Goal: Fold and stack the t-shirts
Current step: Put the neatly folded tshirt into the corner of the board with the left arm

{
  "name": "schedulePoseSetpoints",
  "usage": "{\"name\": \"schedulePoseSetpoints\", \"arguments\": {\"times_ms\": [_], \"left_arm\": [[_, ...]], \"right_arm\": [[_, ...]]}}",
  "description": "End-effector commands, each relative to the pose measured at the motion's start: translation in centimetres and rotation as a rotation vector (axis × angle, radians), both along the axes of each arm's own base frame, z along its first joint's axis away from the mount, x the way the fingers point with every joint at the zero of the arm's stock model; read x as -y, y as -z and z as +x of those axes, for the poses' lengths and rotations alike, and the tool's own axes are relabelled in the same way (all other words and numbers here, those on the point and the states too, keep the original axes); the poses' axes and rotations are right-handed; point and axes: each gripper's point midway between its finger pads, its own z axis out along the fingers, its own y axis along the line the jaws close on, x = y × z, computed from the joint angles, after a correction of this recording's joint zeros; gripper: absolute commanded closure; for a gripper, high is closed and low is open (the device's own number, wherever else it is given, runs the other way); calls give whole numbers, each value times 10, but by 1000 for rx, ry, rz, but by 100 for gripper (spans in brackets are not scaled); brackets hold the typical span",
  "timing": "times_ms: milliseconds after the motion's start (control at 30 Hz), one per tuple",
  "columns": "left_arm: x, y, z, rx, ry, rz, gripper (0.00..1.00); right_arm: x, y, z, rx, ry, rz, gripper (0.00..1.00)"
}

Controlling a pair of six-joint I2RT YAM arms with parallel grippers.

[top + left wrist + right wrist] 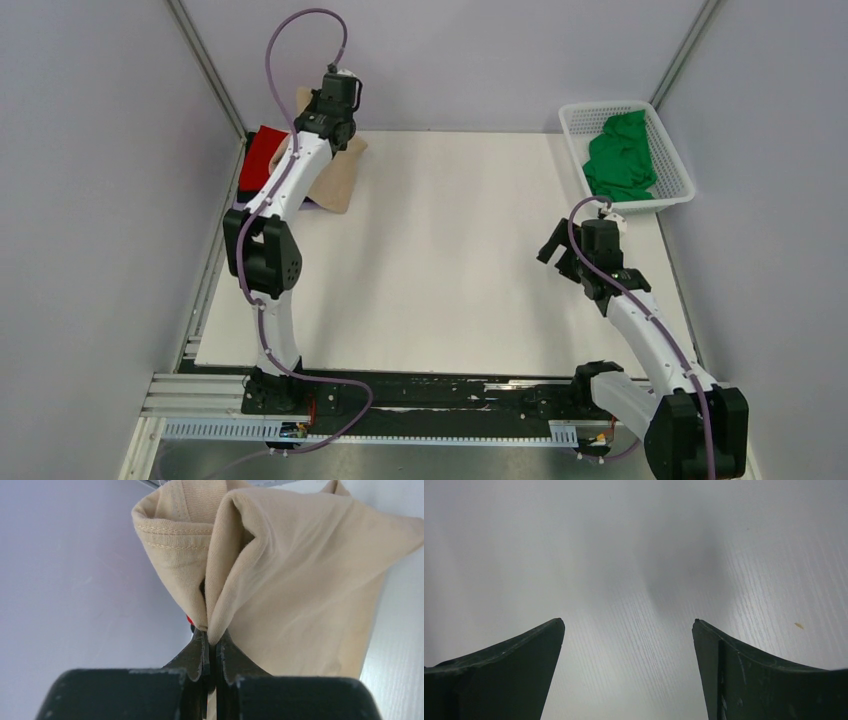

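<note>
Left pincer [212, 641] is pinching a bunched fold of the tan t-shirt [290, 580], jaws closed tight on it, at the bench's [450, 250] far left corner, with the red t-shirt [262, 155] lying beside it. The green t-shirt [620, 160] is sitting in the white basket [680, 170] at far right. Right pincer [628, 622] is hovering over the bench, spread wide and holding nothing.

- Table [440, 250] middle, between the two arms: open white surface, passable
- Far left corner: left arm [285, 180], tan t-shirt [335, 185] and red t-shirt [262, 150] block access
- Far right corner: basket [675, 160] with green t-shirt [620, 160] occupies the edge
</note>
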Motion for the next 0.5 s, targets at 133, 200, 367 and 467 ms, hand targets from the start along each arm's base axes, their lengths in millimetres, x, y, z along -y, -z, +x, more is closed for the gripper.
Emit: {"name": "schedulePoseSetpoints", "arguments": {"times_ms": [133,200,367,467], "left_arm": [[-19,-114,-9,234,-13,16,100],[-17,-125,-12,260,4,-6,100],[-21,-141,-16,302,-3,-8,100],[-30,-137,-14,298,-21,15,100]], "right_arm": [[7,0,3,3,12,-27,0],[8,5,2,-12,19,-30,0],[8,7,2,-23,16,-31,0],[9,13,1,-47,19,-37,0]]}}
